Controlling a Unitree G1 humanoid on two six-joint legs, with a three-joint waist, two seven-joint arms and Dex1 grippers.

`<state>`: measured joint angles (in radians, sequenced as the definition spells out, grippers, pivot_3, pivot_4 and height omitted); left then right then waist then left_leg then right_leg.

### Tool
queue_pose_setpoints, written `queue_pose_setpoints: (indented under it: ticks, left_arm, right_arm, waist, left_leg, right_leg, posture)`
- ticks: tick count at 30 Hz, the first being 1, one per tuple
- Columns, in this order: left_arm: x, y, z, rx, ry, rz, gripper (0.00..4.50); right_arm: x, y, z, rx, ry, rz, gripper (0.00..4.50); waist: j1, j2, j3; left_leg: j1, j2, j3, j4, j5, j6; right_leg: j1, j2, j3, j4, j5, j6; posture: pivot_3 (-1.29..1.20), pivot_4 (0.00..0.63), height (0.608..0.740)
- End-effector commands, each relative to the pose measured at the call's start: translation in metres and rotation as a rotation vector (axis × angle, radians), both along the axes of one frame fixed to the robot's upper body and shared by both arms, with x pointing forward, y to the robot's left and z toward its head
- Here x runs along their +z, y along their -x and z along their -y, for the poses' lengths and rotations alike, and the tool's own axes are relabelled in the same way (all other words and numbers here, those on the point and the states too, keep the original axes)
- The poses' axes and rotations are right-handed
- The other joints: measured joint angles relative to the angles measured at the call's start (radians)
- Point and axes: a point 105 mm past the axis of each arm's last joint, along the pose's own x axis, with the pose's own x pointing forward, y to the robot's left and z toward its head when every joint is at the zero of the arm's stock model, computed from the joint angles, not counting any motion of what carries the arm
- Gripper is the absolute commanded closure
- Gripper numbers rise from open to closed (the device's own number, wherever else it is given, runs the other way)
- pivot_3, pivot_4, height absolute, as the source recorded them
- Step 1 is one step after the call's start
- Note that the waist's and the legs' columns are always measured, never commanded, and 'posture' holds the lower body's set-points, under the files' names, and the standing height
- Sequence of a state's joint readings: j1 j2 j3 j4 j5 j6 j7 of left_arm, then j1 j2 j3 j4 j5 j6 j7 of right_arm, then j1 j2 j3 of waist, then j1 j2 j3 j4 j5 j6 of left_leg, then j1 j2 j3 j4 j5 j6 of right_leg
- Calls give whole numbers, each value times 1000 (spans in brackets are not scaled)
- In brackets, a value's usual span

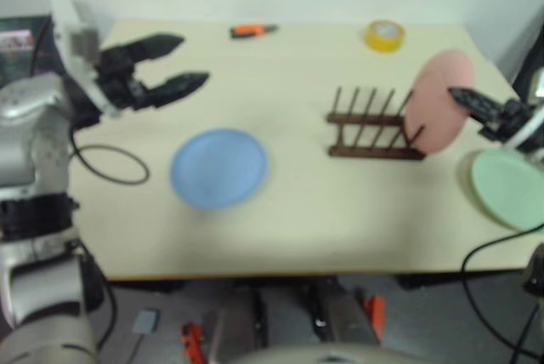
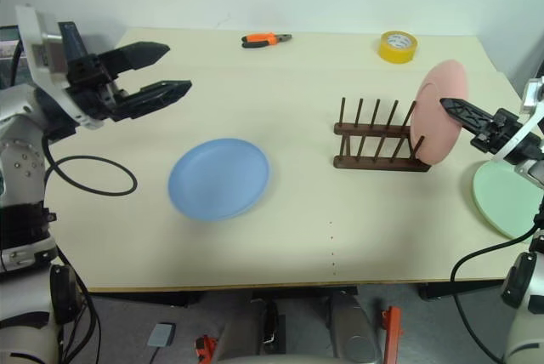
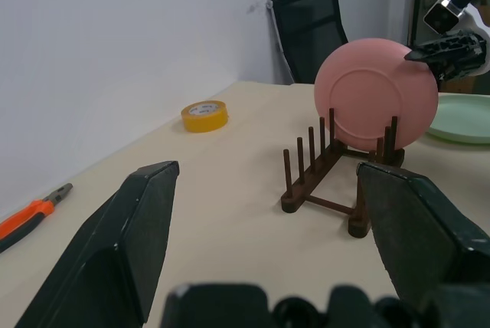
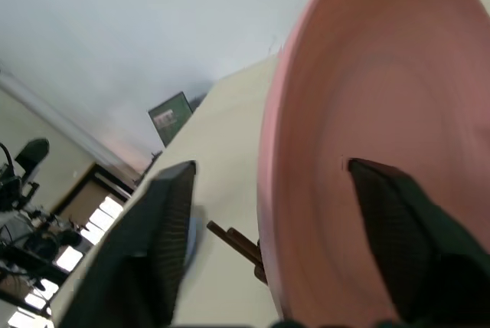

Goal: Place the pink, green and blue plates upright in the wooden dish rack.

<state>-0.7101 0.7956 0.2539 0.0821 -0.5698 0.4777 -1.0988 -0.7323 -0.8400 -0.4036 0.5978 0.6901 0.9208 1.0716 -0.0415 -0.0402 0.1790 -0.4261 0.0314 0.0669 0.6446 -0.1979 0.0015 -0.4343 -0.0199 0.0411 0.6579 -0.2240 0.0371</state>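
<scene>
The pink plate (image 2: 438, 110) stands on edge at the right end of the wooden dish rack (image 2: 378, 139), between its last pegs. My right gripper (image 4: 272, 165) is open, with the plate's rim between its spread fingers; one finger (image 2: 463, 114) lies across the plate's face. The blue plate (image 2: 218, 179) lies flat on the table left of the rack. At the table's right edge, under my right arm, the green plate (image 2: 508, 198) lies flat. Far to the left, my left gripper (image 2: 177, 66) hangs open above the table with nothing in it.
Orange pliers (image 2: 265, 39) and a yellow tape roll (image 2: 398, 46) lie near the table's far edge. A black cable loop (image 2: 85, 175) rests on the table by my left arm. A black chair (image 3: 310, 33) stands beyond the table.
</scene>
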Motion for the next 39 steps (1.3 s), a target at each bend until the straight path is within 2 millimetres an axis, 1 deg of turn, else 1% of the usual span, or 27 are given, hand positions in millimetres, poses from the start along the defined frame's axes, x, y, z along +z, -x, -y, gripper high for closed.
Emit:
queue_pose_setpoints:
  ticks: [1, 3, 5, 10, 15, 20, 21, 23, 25, 28, 29, 31, 34, 36, 39]
  left_arm:
    - [14, 5, 1, 5, -20, 60, 379]
    - [13, 4, 1, 3, -19, 61, 379]
    - [13, 4, 2, 1, -17, 61, 379]
    - [15, 4, 6, -15, 9, 70, 379]
    - [15, 7, 12, -37, -8, 76, 379]
    - [11, 19, 33, -124, -61, 70, 379]
    - [10, 23, 42, -162, -75, 62, 379]
    - [0, 34, 63, -241, -140, 34, 379]
    - [-7, 37, 74, -271, -160, 5, 379]
    - [-22, 31, 82, -256, -181, -59, 379]
    - [-28, 29, 86, -253, -192, -76, 379]
    - [-35, 33, 96, -291, -185, -102, 379]
    - [-46, 37, 108, -321, -212, -125, 379]
    - [-51, 36, 112, -321, -218, -134, 379]
    - [-52, 35, 113, -317, -219, -138, 379]
  right_arm:
    - [20, 4, 7, -14, 114, 85, 423]
    - [17, 5, 10, -21, 198, 82, 423]
    - [16, 5, 13, -28, 246, 84, 423]
    - [21, 9, 21, -41, 323, 97, 423]
    - [29, 19, 31, -57, 402, 111, 423]
    - [37, 35, 51, -103, 476, 110, 423]
    - [39, 39, 57, -119, 489, 108, 423]
    - [42, 48, 67, -150, 523, 101, 423]
    - [42, 53, 71, -160, 540, 88, 423]
    - [29, 55, 72, -162, 600, 33, 423]
    - [23, 56, 73, -164, 619, 11, 423]
    - [6, 60, 76, -160, 693, -60, 423]
    - [-18, 66, 79, -151, 773, -164, 423]
    - [-28, 70, 79, -142, 812, -212, 423]
    - [-36, 75, 73, -118, 840, -246, 423]
  waist:
    - [1, 0, 0]
    - [1, 0, 0]
    - [1, 0, 0]
    - [1, 0, 0]
    - [1, 0, 0]
    - [9, 0, 0]
    - [10, 0, 0]
    - [10, 0, 0]
    - [10, 1, -1]
    - [8, 2, -1]
    - [6, 2, -1]
    - [6, 2, -1]
    - [7, 2, -1]
    - [7, 3, -1]
    - [7, 3, -1]
  left_leg:
    - [0, 0, 0, 0, 0, 0]
    - [0, 0, 0, 0, 0, 0]
    - [0, 0, 0, 0, 0, 0]
    - [0, 0, 0, 0, 0, 0]
    - [0, 0, 0, 0, 0, 0]
    - [0, 0, 1, 0, 0, 0]
    - [0, 0, 1, 0, 0, 0]
    - [0, 0, 1, 0, 0, 0]
    - [0, 0, 1, 0, 0, 0]
    - [2, -1, 0, 0, 0, 0]
    - [5, -1, 1, 0, 0, 0]
    - [11, -1, 0, 0, 0, 0]
    - [12, -1, -1, 0, 0, 0]
    - [11, -1, -1, 0, 0, 0]
    - [11, -1, -1, 0, 0, 0]
  right_leg:
    - [0, 0, 0, 0, 0, 0]
    - [0, 0, 0, 0, 0, 0]
    - [0, 0, 0, 0, 0, 0]
    - [0, 0, 0, 0, 0, 0]
    - [0, 0, 0, 0, 0, 0]
    - [0, -1, 0, 0, -1, -1]
    - [0, -1, 0, -1, -1, -1]
    - [0, -1, 0, -1, 0, -1]
    - [0, -2, 0, -1, -1, -1]
    - [3, -1, 0, -1, -1, -2]
    - [5, 0, 0, -1, -3, -5]
    - [10, 0, 0, -1, -4, -7]
    - [12, 0, 0, -1, -5, -7]
    - [12, -1, 0, -1, -5, -7]
    - [12, -1, 0, -1, -5, -7]
  posture:
    - [0, 150, 740]
    - [0, 150, 740]
    - [0, 150, 740]
    - [0, 150, 740]
    - [0, 150, 740]
    - [0, 150, 740]
    - [0, 150, 740]
    - [0, 150, 740]
    - [0, 150, 740]
    - [0, 150, 740]
    - [0, 150, 740]
    - [0, 150, 740]
    - [0, 150, 740]
    - [0, 150, 740]
    - [0, 150, 740]
